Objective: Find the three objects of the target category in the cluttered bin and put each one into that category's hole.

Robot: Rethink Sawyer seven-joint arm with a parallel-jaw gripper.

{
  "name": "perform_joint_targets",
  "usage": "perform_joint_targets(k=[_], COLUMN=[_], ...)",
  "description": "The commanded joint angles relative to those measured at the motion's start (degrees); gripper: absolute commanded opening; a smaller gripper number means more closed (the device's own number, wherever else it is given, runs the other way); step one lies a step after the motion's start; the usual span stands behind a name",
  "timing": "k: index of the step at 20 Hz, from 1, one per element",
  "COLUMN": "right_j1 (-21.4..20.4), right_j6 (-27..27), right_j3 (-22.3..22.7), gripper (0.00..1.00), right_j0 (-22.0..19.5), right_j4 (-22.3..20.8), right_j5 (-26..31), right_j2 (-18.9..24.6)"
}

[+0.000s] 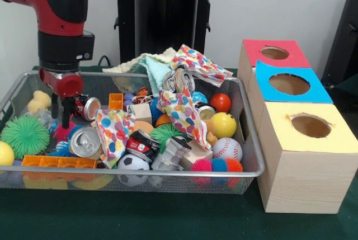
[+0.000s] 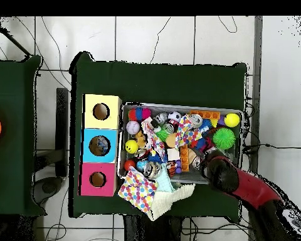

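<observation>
So: the targets look like the drink cans – one silver-topped can lies on its side just below the gripper, a red-and-black one sits right of it, another rests up by the polka-dot cloth. All are inside the wire-mesh bin on the green bench, mixed with balls, a baseball, a green spiky ball, orange blocks. Jaws hang down into the bin's corner near the spiky ball; they're open. Right of the bin: three wooden boxes, yellow, blue, red, each with a round hole on top.
</observation>
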Motion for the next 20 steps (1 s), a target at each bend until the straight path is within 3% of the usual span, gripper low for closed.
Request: perform_joint_targets(k=[1,5,11,14,20], right_j1=[2.8,0.8,-2.8,-3.1,-3.4], right_j6=[3.3,5.0,5.6,6.1,4.8], right_j3=[-3.2,-4.1,-6.2,-6.5,-7.5], gripper=[1.0,1.0,1.0,1.0,1.0], right_j0=[2.2,6.6,14.0,15.4,13.4], right_j4=[-1.4,-0.7,1.1,1.9,1.3], right_j5=[-2.1,-5.4,-4.4,-3.9,-2.9], right_j2=[1.3,-5.3,-16.1,-17.9,-15.8])
